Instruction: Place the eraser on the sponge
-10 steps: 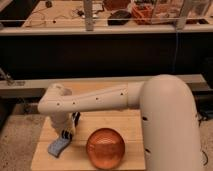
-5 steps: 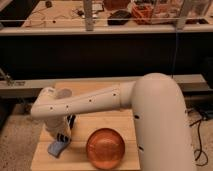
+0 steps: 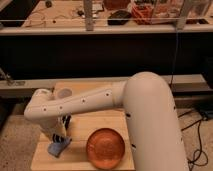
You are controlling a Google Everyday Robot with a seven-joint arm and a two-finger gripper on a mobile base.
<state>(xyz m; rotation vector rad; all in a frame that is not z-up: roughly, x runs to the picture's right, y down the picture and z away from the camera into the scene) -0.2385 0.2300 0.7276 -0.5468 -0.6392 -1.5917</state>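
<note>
Gripper: the gripper (image 3: 60, 138) points down at the front left of the wooden table (image 3: 98, 123), right over the sponge and some way above it. It is shut; whether it is pinching anything thin, I cannot tell.
Eraser: it cannot be made out apart from the dark gripper end. It may be in the gripper, or already on the sponge beneath it.
Sponge: the sponge (image 3: 56, 149) is a small blue-grey pad lying flat, just left of the bowl and apart from it.
Sponge handling: likely soft and light. It would give under a push and slide easily on the wood.
Eraser handling: by the task alone, probably light, firm and grippy. A hold across its short sides would suit.
Bowl: the copper-orange bowl (image 3: 105, 147) is shiny and rounded and sits close enough to get bumped.
Arm: the white arm (image 3: 82, 102) sweeps in from the right.
Writing: none readable, on the table or on the cluttered shelf (image 3: 115, 17) behind.
</note>
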